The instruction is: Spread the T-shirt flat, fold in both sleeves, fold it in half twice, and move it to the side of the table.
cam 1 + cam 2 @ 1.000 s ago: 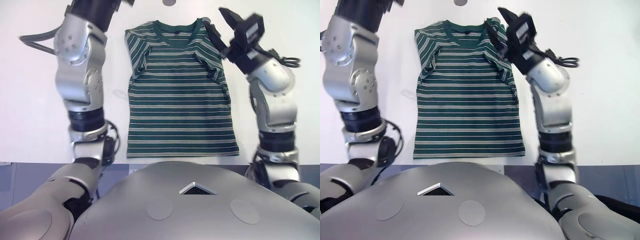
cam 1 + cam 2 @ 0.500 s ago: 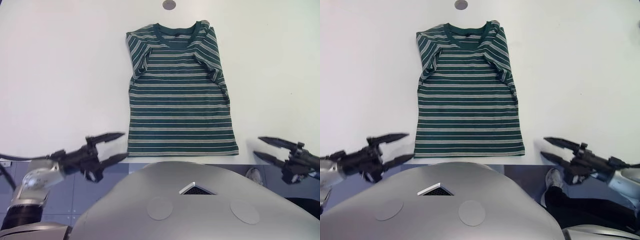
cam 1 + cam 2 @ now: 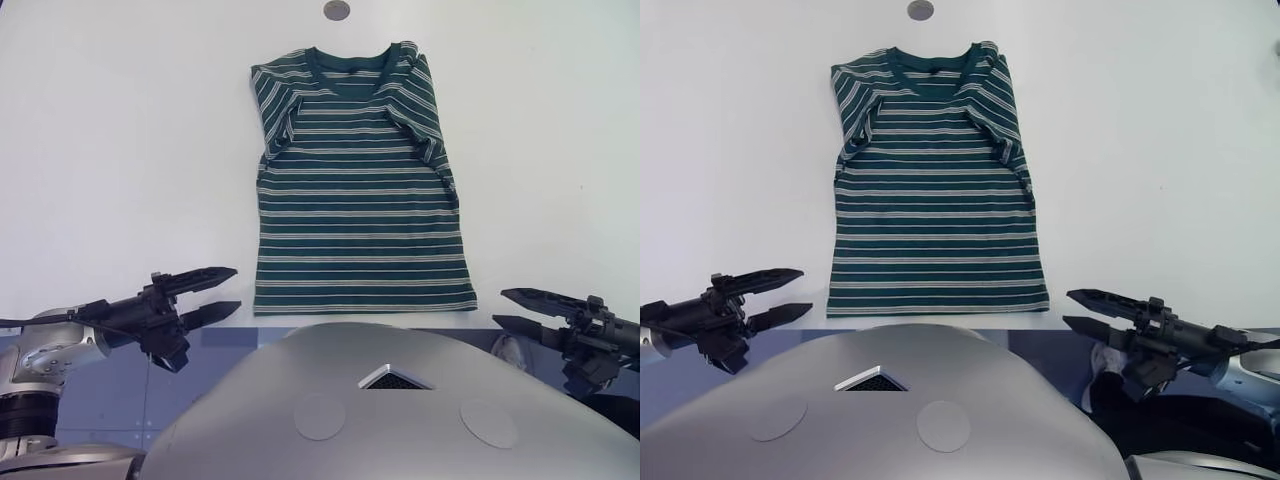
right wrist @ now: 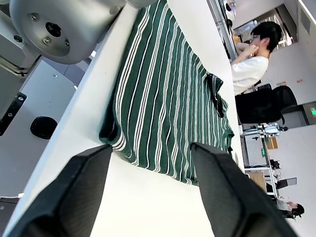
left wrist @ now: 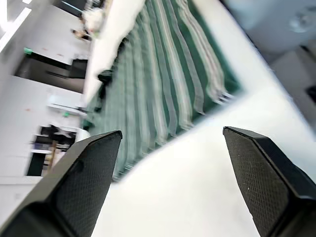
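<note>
Stereo head pair looks down on the T-shirt; wrist cameras share it, seemingly from table level.

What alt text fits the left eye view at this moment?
A green striped T-shirt lies flat on a white table, both sleeves folded in. The left gripper and right gripper sit open at the near table edge, either side of the hem.

Looks like an open-plan office or lab to me. There's a big white table, black office chairs on wheeled bases in the upper right of the right wrist view, pale walls, and a grey floor.
</note>
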You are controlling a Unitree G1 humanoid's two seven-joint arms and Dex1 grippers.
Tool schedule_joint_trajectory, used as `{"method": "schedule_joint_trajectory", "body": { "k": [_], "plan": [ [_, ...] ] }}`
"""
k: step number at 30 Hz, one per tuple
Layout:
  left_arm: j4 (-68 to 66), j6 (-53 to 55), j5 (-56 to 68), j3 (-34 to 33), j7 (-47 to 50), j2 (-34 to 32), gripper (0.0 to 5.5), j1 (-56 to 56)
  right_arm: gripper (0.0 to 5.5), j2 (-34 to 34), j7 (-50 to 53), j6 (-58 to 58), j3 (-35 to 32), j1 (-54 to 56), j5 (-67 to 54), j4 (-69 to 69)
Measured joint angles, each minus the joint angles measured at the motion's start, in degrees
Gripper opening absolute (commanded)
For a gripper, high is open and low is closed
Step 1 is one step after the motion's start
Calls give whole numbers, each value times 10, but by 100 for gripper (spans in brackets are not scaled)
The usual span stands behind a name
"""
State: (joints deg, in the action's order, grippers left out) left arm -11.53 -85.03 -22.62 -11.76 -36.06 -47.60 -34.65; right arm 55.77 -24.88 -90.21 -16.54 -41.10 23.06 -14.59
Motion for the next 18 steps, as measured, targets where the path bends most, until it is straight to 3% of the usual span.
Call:
{"method": "schedule_joint_trajectory", "body": {
  "k": [6, 9, 18],
  "plan": [
    [16, -3, -46, -6, 33, 16, 378, -9, 296, 11, 2, -2, -16, 18, 7, -30],
    [65, 27, -69, 5, 46, 50, 378, -17, 296, 25, 4, -5, -19, 31, 16, -52],
    [151, 105, -117, 38, 78, 74, 378, -34, 296, 20, 10, 1, -5, 26, 18, -42]
  ]
}}
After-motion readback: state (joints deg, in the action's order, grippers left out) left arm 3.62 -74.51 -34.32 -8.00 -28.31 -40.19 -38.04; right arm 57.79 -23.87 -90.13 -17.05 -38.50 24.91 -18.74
